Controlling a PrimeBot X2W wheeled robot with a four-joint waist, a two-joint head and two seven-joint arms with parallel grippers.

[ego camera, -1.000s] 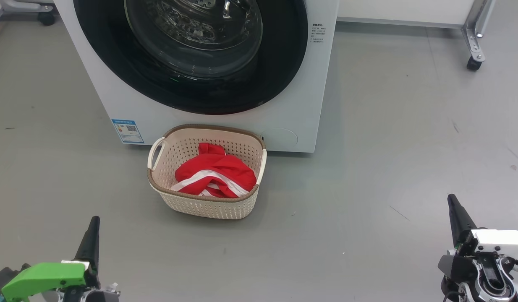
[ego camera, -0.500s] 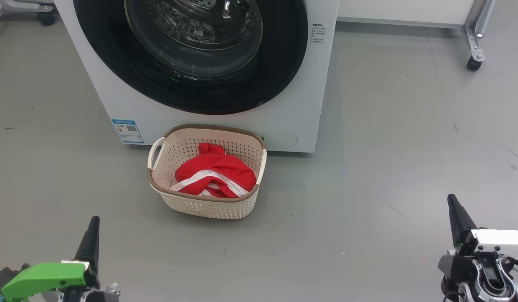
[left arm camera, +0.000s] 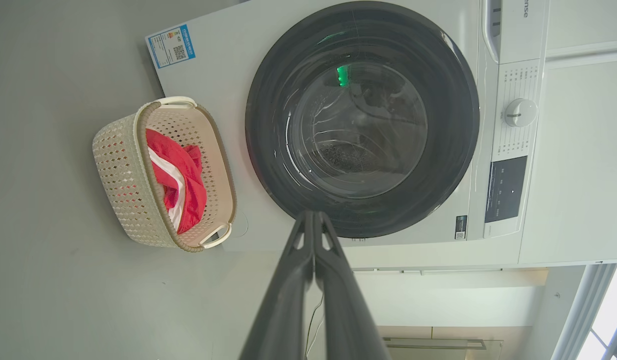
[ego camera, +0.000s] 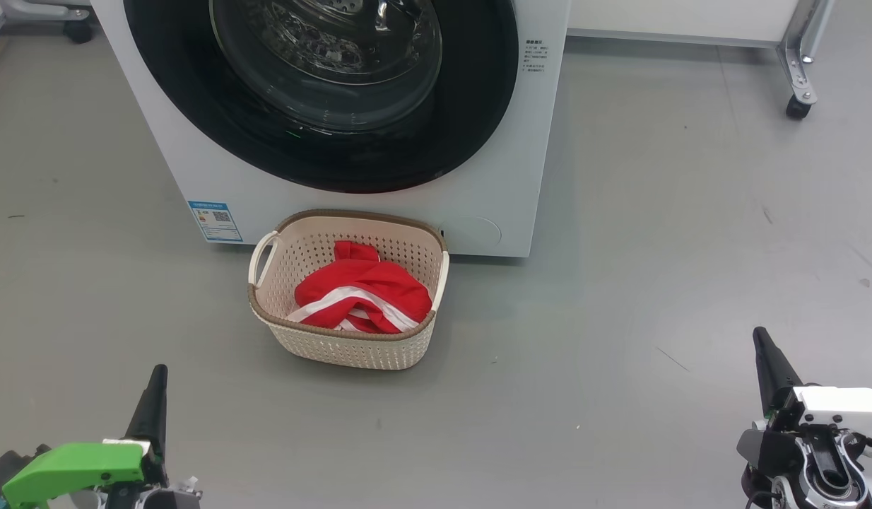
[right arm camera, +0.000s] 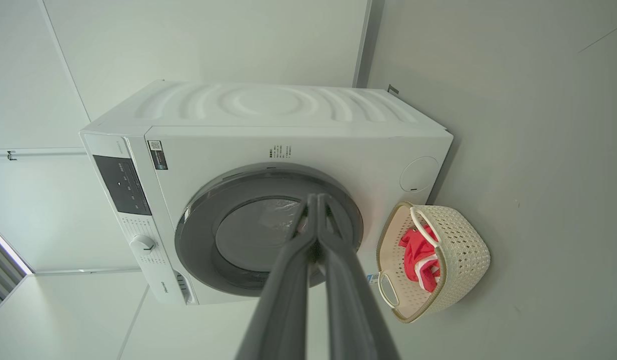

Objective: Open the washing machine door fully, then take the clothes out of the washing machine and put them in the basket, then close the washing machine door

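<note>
The letters "ense" stand on the washing machine (left arm camera: 218,75).

I get bright, even, soft light in every view. The grey floor (ego camera: 655,247) has a faint sheen, and the basket (ego camera: 351,350) casts only a weak shadow on its right side. Streaky reflections cross the washing machine door (ego camera: 323,71) glass. In the wrist views the left tool (left arm camera: 313,215) and right tool (right arm camera: 317,197) go soft toward the bottom edge. A window (left arm camera: 606,320) blows out at lower right.
</note>
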